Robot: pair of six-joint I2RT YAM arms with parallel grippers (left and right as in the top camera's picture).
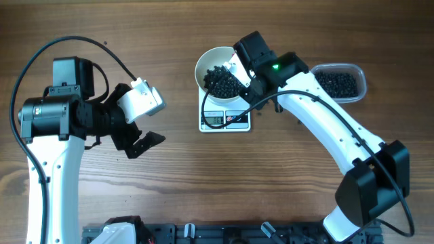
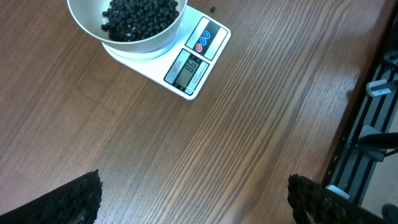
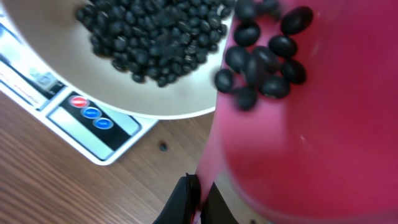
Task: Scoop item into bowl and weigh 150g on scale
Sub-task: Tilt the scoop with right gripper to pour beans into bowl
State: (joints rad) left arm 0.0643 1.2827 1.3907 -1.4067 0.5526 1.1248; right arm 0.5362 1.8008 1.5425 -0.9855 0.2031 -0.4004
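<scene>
Many beads (image 1: pixel 222 83) already lie in the bowl (image 2: pixel 84 25), which sits on the scale (image 1: pixel 225 120). Right gripper (image 3: pixel 200 202): clenched on the pink scoop (image 3: pixel 298 143), which is tilted at the bowl rim with about a dozen beads not yet discharged. Left gripper (image 1: pixel 141 144): released, holding nothing, well apart from the scale. Display digits are too small to read reliably, so the target weight cannot be confirmed. Remaining, by judgement: empty the scoop, check the display, then adjust from the tub (image 1: pixel 363 78).

White arms (image 1: pixel 324 127), black joints (image 1: pixel 369 188), cables (image 1: pixel 41 49)
</scene>
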